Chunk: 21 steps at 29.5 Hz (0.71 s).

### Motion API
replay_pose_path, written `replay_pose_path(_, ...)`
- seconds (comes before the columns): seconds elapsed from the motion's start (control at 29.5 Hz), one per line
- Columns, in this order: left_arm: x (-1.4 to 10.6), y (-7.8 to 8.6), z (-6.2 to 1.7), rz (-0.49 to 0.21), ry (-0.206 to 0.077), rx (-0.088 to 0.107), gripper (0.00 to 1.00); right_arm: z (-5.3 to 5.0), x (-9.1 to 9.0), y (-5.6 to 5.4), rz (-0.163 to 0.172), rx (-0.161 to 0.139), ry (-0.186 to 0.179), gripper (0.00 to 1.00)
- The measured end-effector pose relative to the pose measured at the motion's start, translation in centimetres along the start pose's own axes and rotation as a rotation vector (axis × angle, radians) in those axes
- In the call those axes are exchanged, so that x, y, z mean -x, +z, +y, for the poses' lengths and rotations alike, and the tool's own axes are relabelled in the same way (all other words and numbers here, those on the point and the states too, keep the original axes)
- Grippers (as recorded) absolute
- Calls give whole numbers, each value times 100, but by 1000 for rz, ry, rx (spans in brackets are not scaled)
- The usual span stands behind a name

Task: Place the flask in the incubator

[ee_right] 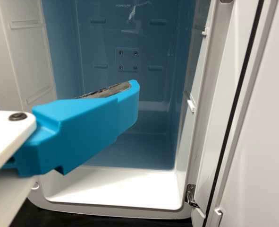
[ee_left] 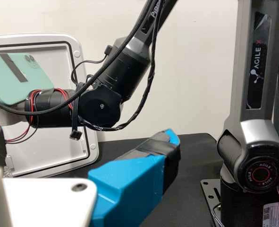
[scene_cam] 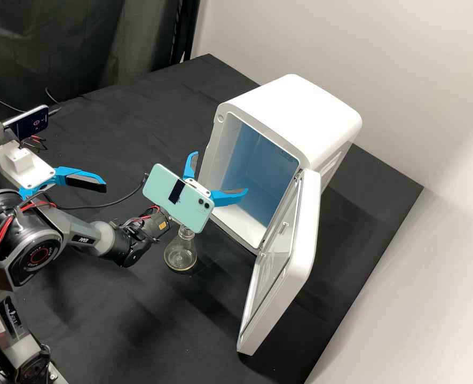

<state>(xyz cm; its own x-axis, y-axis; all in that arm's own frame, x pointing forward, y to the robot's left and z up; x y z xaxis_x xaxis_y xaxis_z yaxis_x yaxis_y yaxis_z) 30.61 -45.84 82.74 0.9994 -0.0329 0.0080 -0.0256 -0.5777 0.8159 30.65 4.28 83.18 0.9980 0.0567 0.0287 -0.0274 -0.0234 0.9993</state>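
A clear conical flask (scene_cam: 181, 250) stands upright on the black bench, just in front of the incubator and under the right arm's wrist. The white incubator (scene_cam: 295, 133) has a blue inside (ee_right: 130, 71), and its door (scene_cam: 282, 256) hangs wide open. My right gripper (scene_cam: 220, 173) is open and holds nothing, hovering at the incubator's mouth above the flask. One of its blue fingers (ee_right: 97, 113) points into the chamber. My left gripper (scene_cam: 81, 178) is open and free, well to the left of the flask. Its blue finger (ee_left: 144, 165) points toward the right arm.
A mint green phone (scene_cam: 178, 197) is strapped on the right wrist, partly covering the flask's neck. Another phone (scene_cam: 31, 120) sits on the left arm. A cable (scene_cam: 108, 200) lies on the bench. An arm base (ee_left: 252, 156) stands near the left gripper.
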Motion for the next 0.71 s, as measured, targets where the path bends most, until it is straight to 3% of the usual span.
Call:
replay_pose_path(0.41, 0, -7, 3, 2, 2, 0, 100, 0, 0, 0, 0, 0, 0, 100)
replay_pose_path(0.54, 38, -73, -18, 6, 1, -15, 100, 0, 0, 0, 0, 0, 0, 100)
replay_pose_path(0.71, 130, -256, -63, 63, -4, 28, 100, 0, 0, 0, 0, 0, 0, 100)
